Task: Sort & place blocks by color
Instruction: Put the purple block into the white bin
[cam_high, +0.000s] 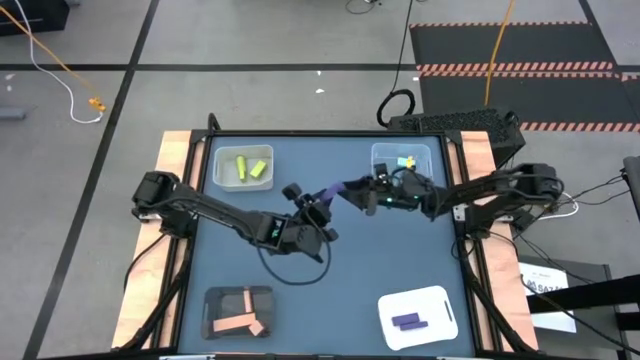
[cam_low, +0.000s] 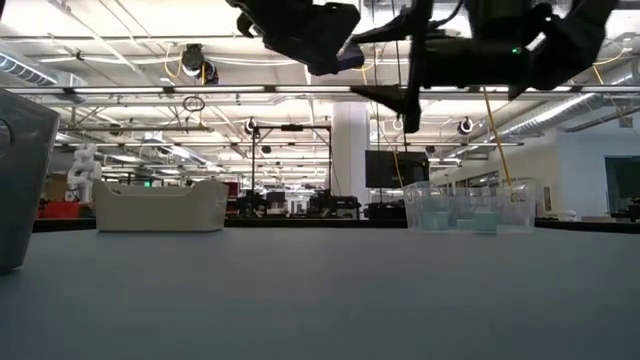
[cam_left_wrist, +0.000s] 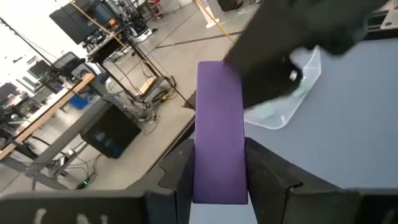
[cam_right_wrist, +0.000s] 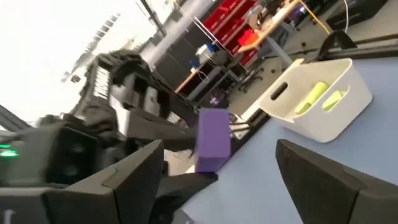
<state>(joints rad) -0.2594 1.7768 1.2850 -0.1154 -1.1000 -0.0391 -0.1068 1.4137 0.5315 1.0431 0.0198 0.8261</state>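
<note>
Presently: left gripper (cam_high: 318, 212) clamped on purple bar (cam_left_wrist: 219, 130) aloft mid-table; right gripper (cam_high: 362, 191) gaping alongside; risk: bar drops if released before right fingers close

purple bar (cam_left_wrist: 219, 134) lower end hidden between left jaws.

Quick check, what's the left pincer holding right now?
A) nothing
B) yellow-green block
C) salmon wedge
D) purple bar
D: the left wrist view shows the purple bar clamped between the left pincer fingers, raised above the table and facing the open right pincer.
</note>
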